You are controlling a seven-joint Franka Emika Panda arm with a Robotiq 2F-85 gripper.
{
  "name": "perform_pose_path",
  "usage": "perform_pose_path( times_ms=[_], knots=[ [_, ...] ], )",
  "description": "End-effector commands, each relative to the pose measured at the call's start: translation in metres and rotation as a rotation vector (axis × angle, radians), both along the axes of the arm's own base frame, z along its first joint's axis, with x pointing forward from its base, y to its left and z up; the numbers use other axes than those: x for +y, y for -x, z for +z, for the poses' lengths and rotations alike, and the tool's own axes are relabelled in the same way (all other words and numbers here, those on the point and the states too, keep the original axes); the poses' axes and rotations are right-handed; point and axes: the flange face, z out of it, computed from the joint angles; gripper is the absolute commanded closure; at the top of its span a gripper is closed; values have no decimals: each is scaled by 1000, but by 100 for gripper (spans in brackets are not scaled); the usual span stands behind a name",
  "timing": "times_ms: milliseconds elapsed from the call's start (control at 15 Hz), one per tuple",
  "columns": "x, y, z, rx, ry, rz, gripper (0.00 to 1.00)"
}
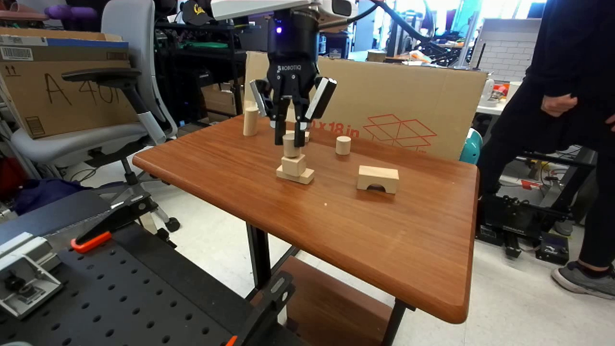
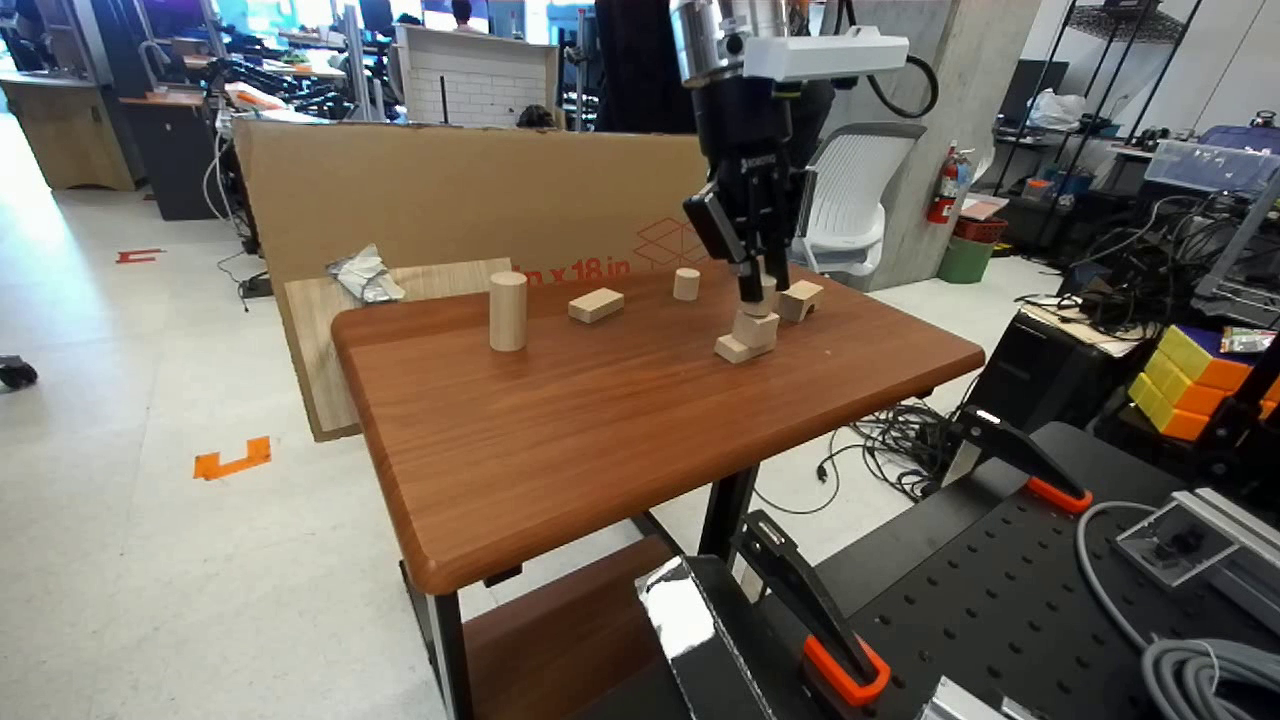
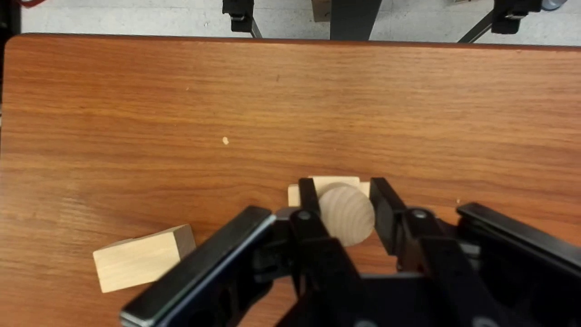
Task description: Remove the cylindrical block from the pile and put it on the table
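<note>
Robotiq gripper point(image 1: 289, 140) clamped on the cylindrical block point(image 1: 291, 151) atop the pile point(image 1: 295, 168): lift straight up, slowly.
In an exterior view, its flat foot seems to rest on a squared block point(image 1: 289, 166); sideways drag could topple that. In an exterior view, the smooth reddish-brown table point(image 2: 600, 430) suits a level, upright set-down. In the wrist view, black pads point(image 3: 382, 204) meet pale curved wood without visible gap; its round end shows arced grain.
</note>
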Motion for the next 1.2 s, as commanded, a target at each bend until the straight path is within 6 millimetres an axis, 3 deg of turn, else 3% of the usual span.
perform_pose_path(
  times_ms=[0,267,467,800,1133],
  knots=[
    [2,4,20,9,-7,-4,92],
    [38,10,39,-19,-13,39,92],
    [73,14,39,-23,-14,85,92],
    [115,16,15,5,3,141,92],
    [132,20,-24,72,66,179,92]
  ],
)
